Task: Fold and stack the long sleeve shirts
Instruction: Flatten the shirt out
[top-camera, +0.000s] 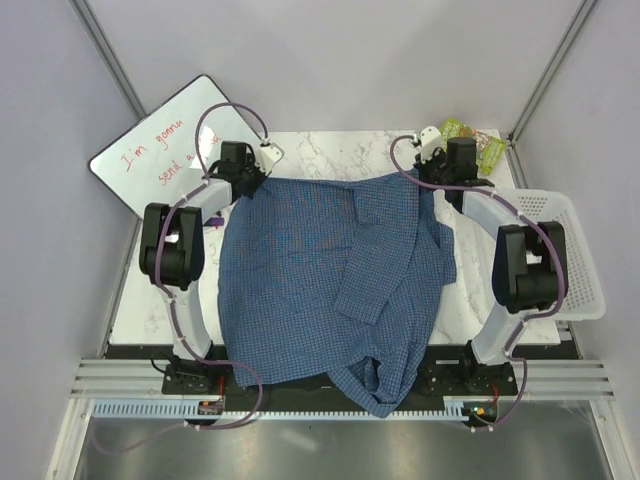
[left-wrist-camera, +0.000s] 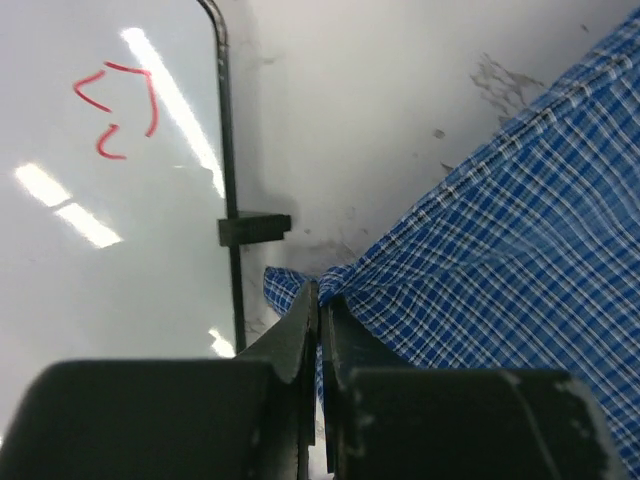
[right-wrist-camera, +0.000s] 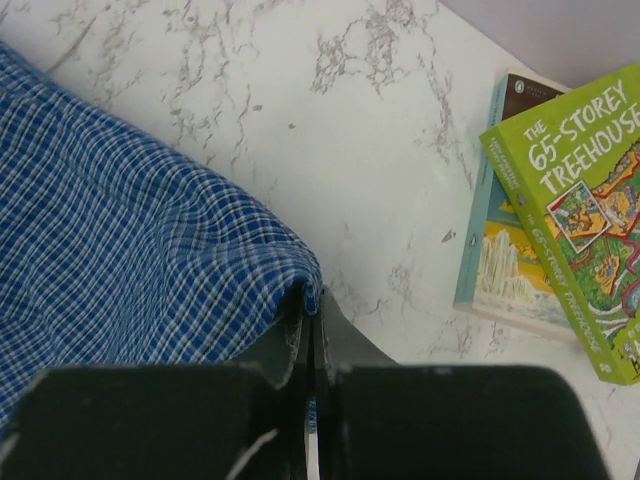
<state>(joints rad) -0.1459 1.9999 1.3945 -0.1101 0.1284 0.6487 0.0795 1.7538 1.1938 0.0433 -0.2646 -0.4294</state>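
Top external, shirt (top-camera: 300, 270) spread wide, left gripper (top-camera: 252, 186) and right gripper (top-camera: 426, 181) clamped on its far corners

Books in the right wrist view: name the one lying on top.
The lime-green 65-Storey Treehouse book; it overlaps the teal-edged book lying beneath it.

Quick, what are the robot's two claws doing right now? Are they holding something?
Left gripper: shut, pinching an edge of the blue checked shirt.
Right gripper: shut, pinching another edge of the same shirt.
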